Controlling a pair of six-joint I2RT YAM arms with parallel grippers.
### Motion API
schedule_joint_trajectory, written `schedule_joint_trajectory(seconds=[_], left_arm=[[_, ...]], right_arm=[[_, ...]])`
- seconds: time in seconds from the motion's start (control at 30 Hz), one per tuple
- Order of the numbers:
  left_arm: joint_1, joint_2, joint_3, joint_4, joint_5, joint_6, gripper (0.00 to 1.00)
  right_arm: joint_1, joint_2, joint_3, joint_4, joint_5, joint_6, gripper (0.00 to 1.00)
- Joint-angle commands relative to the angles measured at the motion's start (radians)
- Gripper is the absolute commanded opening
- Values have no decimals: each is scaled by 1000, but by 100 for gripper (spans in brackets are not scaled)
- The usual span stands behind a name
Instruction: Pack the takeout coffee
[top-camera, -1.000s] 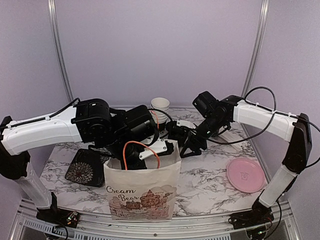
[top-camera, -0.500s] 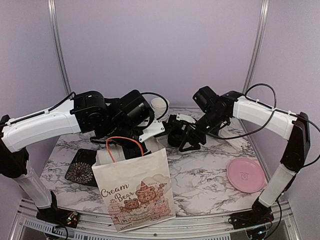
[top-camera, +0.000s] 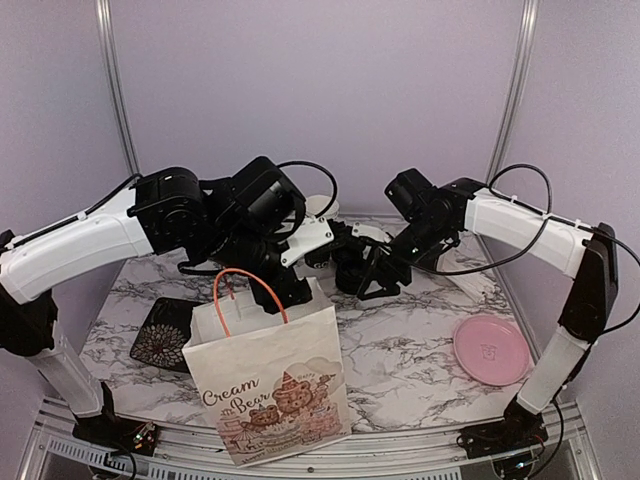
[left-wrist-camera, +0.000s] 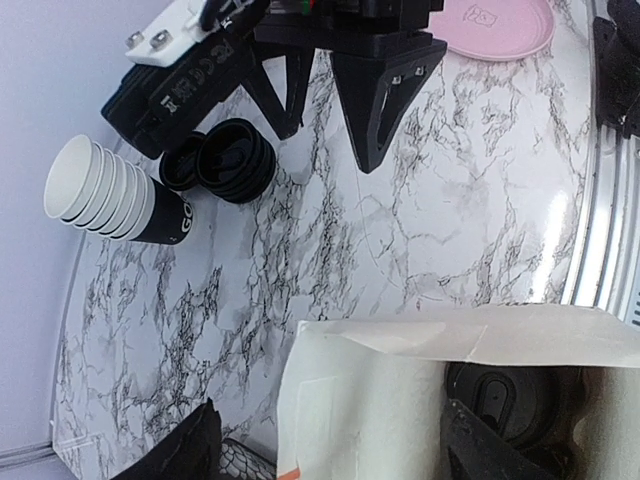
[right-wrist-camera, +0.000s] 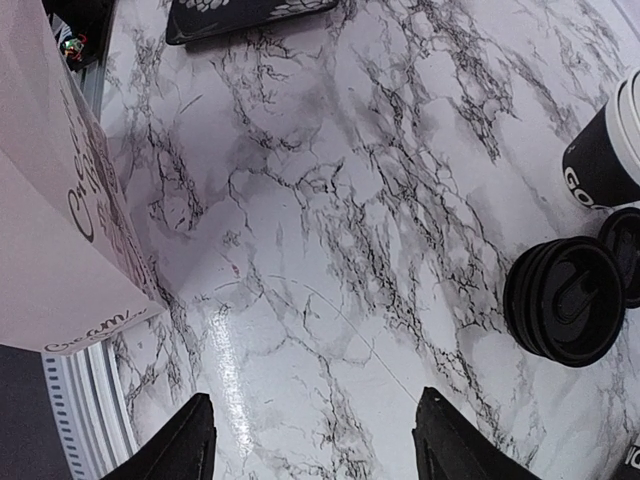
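A takeout coffee (left-wrist-camera: 500, 400), black with a black lid, sits inside the white paper bag (top-camera: 265, 385) with the "Cream Bear" print; only its top shows. My left gripper (left-wrist-camera: 335, 447) hovers over the bag's mouth. Its jaws stand apart with the bag's side wall (left-wrist-camera: 370, 390) between them, not pinched. In the top view the left gripper (top-camera: 290, 293) is just behind the bag's orange handle. My right gripper (right-wrist-camera: 320, 440) is open over bare marble, right of the bag, and shows in the top view as the right gripper (top-camera: 375, 283).
A stack of nested white-lined cups (left-wrist-camera: 100, 195) lies at the back, with round black lids (left-wrist-camera: 235, 160) beside it; I cannot tell whether cups stand under them. A pink plate (top-camera: 490, 350) lies at the right. A black patterned piece (top-camera: 165, 335) sits left of the bag.
My left gripper has risen out of the bag and its jaws have narrowed a little. The bag has shifted left and tilted. The right gripper has drawn back slightly.
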Motion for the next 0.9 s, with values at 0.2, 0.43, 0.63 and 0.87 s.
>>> schedule_joint_trajectory(seconds=[0.2, 0.43, 0.63, 0.87], left_arm=[[1, -86, 76, 41, 40, -29, 69], [2, -135, 49, 41, 59, -58, 67], [2, -223, -12, 34, 190, -124, 67], [5, -303, -85, -42, 188, -240, 48]], right_arm=[[-8, 4, 42, -21, 10, 2, 66], [-8, 10, 45, -23, 1, 1, 66], [-8, 14, 48, -27, 3, 2, 66], [-9, 22, 51, -28, 2, 4, 65]])
